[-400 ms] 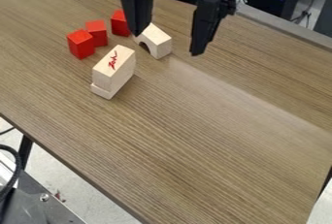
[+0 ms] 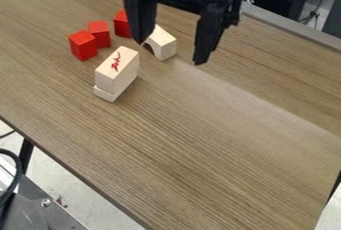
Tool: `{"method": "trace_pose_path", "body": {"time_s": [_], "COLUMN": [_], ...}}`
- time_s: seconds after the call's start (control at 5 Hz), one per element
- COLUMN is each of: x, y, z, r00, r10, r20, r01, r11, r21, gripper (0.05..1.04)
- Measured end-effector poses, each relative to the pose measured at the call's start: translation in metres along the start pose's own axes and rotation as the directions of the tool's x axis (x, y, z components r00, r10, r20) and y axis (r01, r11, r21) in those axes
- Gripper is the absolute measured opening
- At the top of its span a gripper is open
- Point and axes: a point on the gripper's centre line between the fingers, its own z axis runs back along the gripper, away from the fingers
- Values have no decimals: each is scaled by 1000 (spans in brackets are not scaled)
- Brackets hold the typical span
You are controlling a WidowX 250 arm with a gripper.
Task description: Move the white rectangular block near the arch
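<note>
My gripper (image 2: 168,53) hangs at the top centre, its two fingers spread wide apart with nothing held between them. The left finger comes down in front of the arch (image 2: 161,43), a pale wooden block that stands on the table and is partly covered by it. Below and left of the arch, the white rectangular block (image 2: 118,71) with a red mark on top rests on a thin pale piece (image 2: 104,94) that peeks out at its lower edge. The gripper is above and to the right of this block, not touching it.
Red blocks stand left of the arch: one (image 2: 83,45) nearest the left, another (image 2: 100,34) close beside it, and a third (image 2: 122,24) farther back. The wooden table (image 2: 200,149) has its near edge running from left to bottom centre.
The gripper has come slightly lower in the view, still open. The blocks and the arch have stayed in place.
</note>
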Motion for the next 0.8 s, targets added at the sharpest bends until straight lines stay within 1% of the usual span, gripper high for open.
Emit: {"method": "trace_pose_path", "body": {"time_s": [0.2, 0.4, 0.6, 0.8], "x": [10, 22, 33, 44], "y": [10, 17, 25, 34], "z": [-10, -25, -38, -50], "r00": [998, 994, 990, 984], "r10": [3, -14, -28, -51], "r20": [68, 110, 136, 171], "r01": [-5, 9, 19, 34], "r11": [1000, 999, 997, 994], "r21": [22, 52, 70, 104], "gripper": [998, 998, 998, 998]}}
